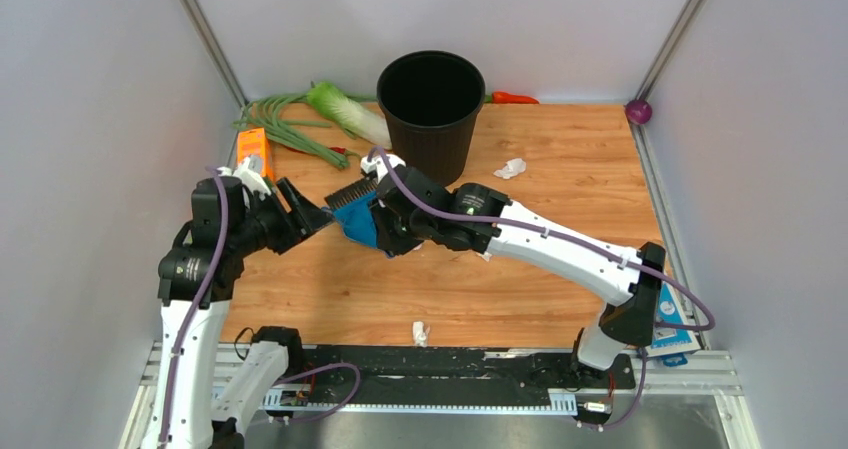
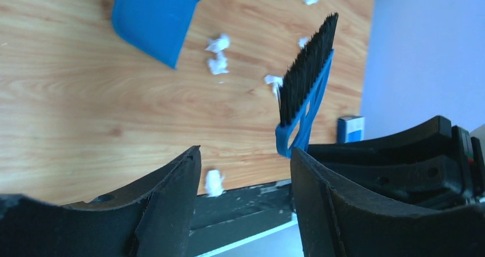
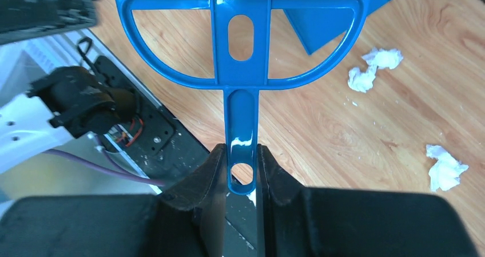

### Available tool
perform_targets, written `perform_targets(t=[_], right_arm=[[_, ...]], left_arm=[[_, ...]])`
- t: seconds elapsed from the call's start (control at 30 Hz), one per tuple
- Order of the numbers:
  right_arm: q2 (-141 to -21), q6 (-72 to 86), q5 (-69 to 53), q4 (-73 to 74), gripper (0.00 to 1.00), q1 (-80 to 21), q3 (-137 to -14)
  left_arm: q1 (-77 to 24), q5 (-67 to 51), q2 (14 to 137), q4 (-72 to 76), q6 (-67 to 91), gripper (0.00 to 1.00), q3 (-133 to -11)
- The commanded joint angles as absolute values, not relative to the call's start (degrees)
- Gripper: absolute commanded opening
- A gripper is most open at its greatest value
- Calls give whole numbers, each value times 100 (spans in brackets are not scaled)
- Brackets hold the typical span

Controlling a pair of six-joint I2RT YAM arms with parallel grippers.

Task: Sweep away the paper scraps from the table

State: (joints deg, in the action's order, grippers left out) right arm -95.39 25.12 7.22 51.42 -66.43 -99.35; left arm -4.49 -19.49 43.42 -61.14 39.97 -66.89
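Barely underway, it seems: paper scraps (image 1: 510, 168) are lying loose on the table (image 1: 400, 289), right gripper (image 3: 241, 154) clenching the brush (image 3: 240, 76), left gripper (image 2: 245, 154) gaping empty.

Glossy blue plastic brush (image 3: 240, 114), wood-grain table (image 1: 560, 189), crumpled paper scraps (image 3: 361, 79)

Black bin (image 1: 431, 109), greens (image 1: 345, 112) along far edge; open table (image 1: 500, 299) front-centre.

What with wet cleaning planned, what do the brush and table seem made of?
Brush: glossy blue hard plastic, by its highlights and moulded cut-outs; bristles look black synthetic fibre, uncertain. Table: matt wood-grain planks; solid wood or laminate cannot be told.
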Motion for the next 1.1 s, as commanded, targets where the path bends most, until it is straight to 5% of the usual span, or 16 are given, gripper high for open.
perform_targets(t=[0.0,0.37,0.63,0.83,0.87,0.97,1.07], right_arm=[[-9264,2478,642,5379,15,-6618,-10476],[-9229,2461,501,5362,15,-6618,-10661],[-9325,2399,580,5370,15,-6609,-10898],[-9395,2399,589,5379,17,-6618,-11030],[-9396,2434,615,5379,23,-6601,-11056],[-9343,2723,379,5370,78,-6373,-11109],[-9185,3364,-559,5239,89,-5672,-10987]], left_arm=[[-466,-2698,4464,-5186,4684,67,-6829],[-466,-2909,4606,-4685,5177,54,-6891],[-466,-3015,4579,-4605,5361,18,-6715],[-466,-3094,4527,-4606,5466,3,-6627],[-466,-3085,4526,-4588,5484,0,-6618],[-466,-2997,4430,-4518,5703,0,-6592],[-466,-2909,4333,-4308,6090,0,-6504]])
